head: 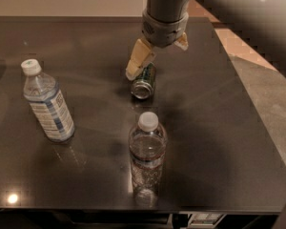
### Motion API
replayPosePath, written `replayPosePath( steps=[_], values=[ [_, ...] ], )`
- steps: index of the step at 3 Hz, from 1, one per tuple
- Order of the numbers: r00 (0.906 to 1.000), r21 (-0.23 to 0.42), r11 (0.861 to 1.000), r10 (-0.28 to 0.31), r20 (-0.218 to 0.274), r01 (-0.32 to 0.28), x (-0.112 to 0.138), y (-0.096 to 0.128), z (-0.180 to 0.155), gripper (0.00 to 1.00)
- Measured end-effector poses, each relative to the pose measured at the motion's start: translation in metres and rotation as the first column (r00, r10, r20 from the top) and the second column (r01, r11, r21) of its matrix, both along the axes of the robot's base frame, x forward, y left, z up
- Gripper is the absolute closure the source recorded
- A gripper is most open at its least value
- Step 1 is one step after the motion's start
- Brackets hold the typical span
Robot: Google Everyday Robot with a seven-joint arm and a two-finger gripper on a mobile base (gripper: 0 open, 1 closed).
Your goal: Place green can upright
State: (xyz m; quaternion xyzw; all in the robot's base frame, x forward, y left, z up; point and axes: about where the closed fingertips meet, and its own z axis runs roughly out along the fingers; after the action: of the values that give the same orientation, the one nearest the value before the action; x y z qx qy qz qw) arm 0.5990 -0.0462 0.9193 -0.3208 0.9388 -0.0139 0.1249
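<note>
The green can (pixel 144 82) lies on its side near the middle of the dark table (pixel 219 118), its silver end facing the camera. My gripper (pixel 157 57) hangs just above the can's far end. Its fingers are spread apart: the left finger (pixel 139 61) reaches down beside the can's upper left edge, and the right finger (pixel 183 42) shows only as a short tip behind the wrist. Nothing is held.
A clear water bottle (pixel 146 156) with a white cap stands upright just in front of the can. A second water bottle (pixel 46 104) stands at the left. The table's right edge (pixel 257 113) borders a tiled floor.
</note>
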Motion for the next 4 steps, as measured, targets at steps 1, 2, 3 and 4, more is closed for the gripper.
replayPosePath(
  steps=[1, 2, 3, 4],
  values=[
    [0.9943, 0.015, 0.995, -0.102, -0.032, 0.102, 0.012, 0.006, -0.010, 0.00],
    [0.9835, 0.023, 0.986, -0.165, -0.075, 0.167, 0.027, 0.018, -0.022, 0.00],
    [0.9705, 0.008, 0.977, -0.211, -0.117, 0.213, 0.043, 0.029, -0.038, 0.00],
    [0.9580, -0.013, 0.969, -0.244, -0.150, 0.245, 0.056, 0.036, -0.056, 0.00]
  ],
)
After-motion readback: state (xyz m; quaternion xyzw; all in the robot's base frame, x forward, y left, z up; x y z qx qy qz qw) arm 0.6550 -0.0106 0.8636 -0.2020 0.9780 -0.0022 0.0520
